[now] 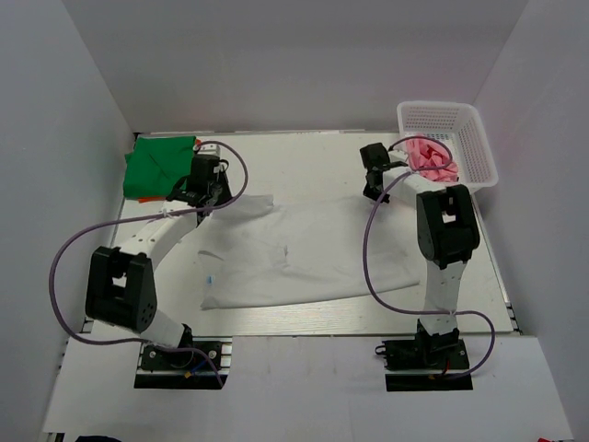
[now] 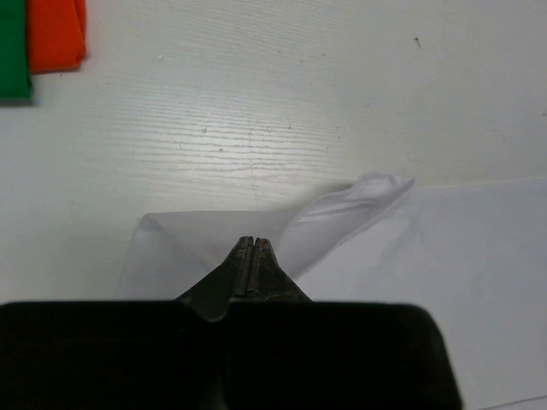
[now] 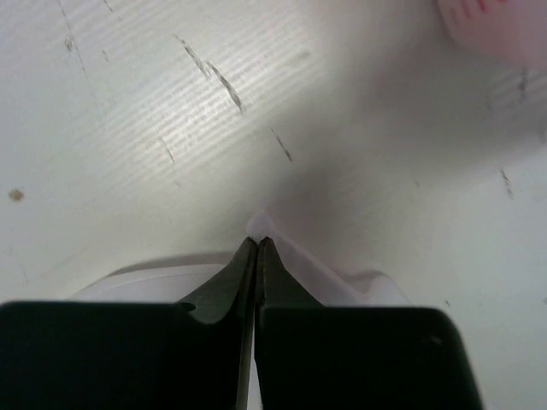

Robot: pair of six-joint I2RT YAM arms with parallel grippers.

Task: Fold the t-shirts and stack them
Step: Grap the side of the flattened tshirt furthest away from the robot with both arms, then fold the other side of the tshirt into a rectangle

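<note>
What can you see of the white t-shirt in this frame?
The white t-shirt is thin, plain, soft cloth, lying spread and wrinkled across the middle of the table. A small blue label shows near its left edge. The left gripper and right gripper each pinch a far corner; the fold raised at the left one looks translucent.

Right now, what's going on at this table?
Both arms are on the large plain white t-shirt, spread out mid-table. The left gripper is shut on its far left corner, the right gripper on its far right edge. A folded green t-shirt and orange t-shirt lie at the far left; a pink t-shirt sits in the white plastic mesh basket, far right.
</note>
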